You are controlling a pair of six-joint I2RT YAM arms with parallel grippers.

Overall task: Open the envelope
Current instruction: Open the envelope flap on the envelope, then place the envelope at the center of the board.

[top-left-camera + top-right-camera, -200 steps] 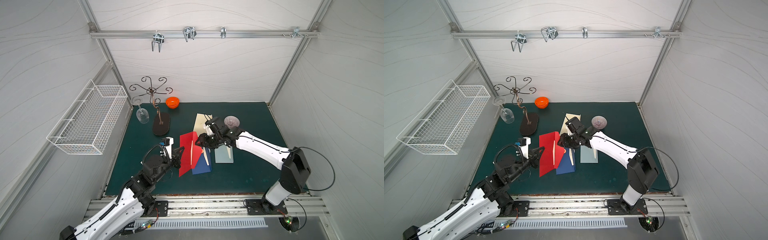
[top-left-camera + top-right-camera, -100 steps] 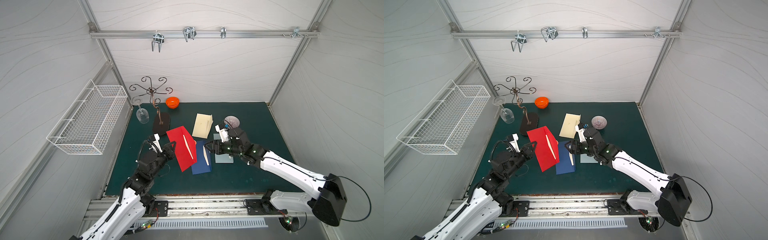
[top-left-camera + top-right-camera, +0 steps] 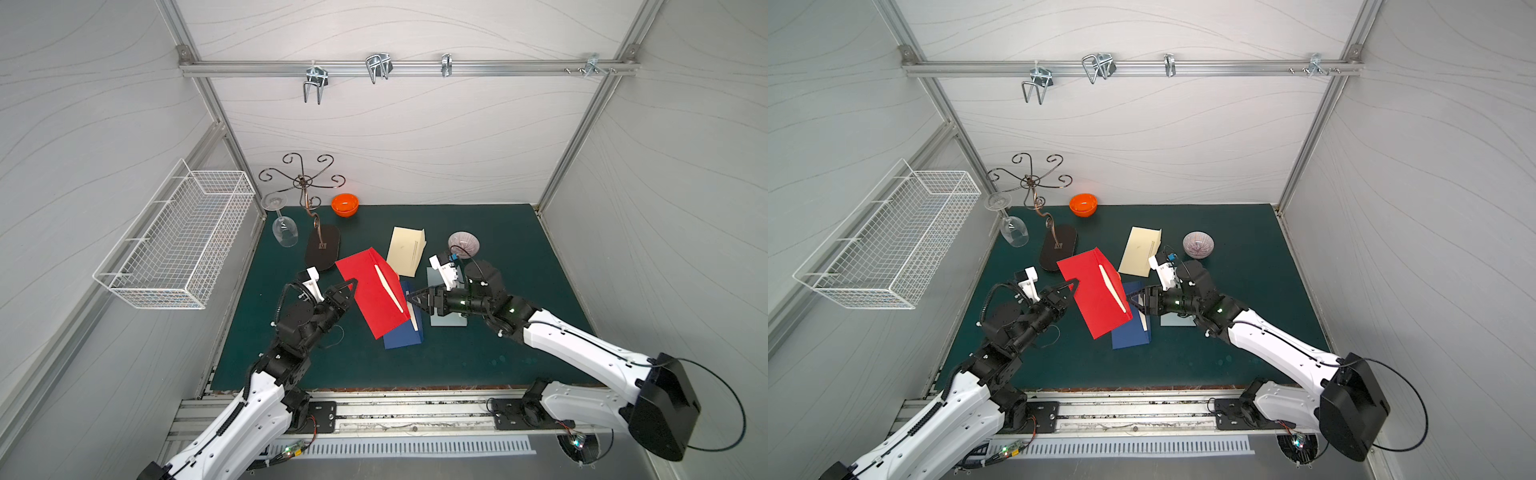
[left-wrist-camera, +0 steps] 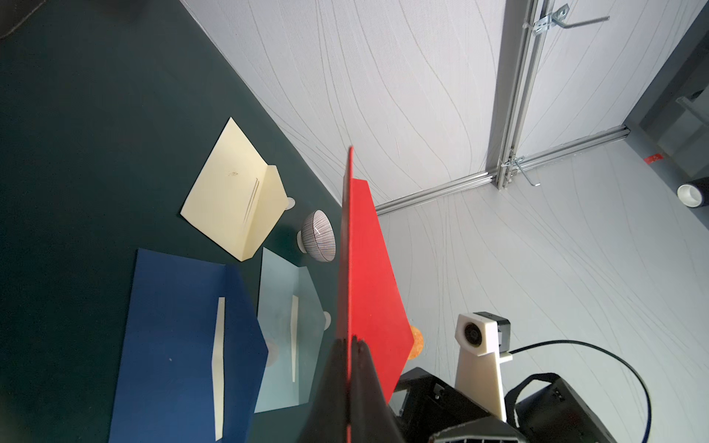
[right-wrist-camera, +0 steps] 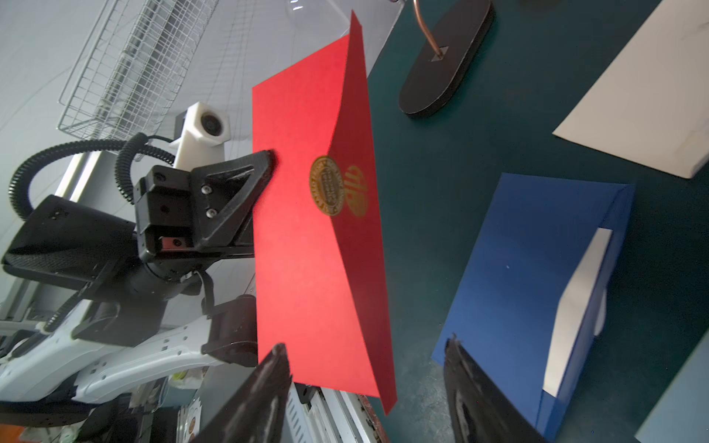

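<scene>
The work surface is covered by a dark green mat [image 3: 498,353]. A white wire basket [image 3: 174,241] is mounted on the wall to the left.

The red envelope [image 3: 374,297] is held raised above the mat and tilted, near the middle of the surface, as shown in both top views. Part of a blue envelope [image 3: 405,332], which lies flat on the mat with its flap open, is overlapped by it. A cream envelope [image 3: 405,251] and a pale blue envelope [image 4: 286,318] are laid farther back and to the right, both unsealed.

A scrolled metal stand [image 3: 322,253] is placed at the rear left, with a wine glass [image 3: 284,235] hung from it.

The left gripper [image 3: 353,284] is clamped on the left edge of the red envelope. The right gripper [image 3: 412,297] is positioned just beside the opposite edge, its jaws spread with nothing grasped; contact cannot be determined.

An orange bowl [image 3: 345,205] and a striped bowl [image 3: 463,244] are set along the rear.

A gold seal [image 5: 326,190] is seen at the tip of the red flap, which appears closed.
</scene>
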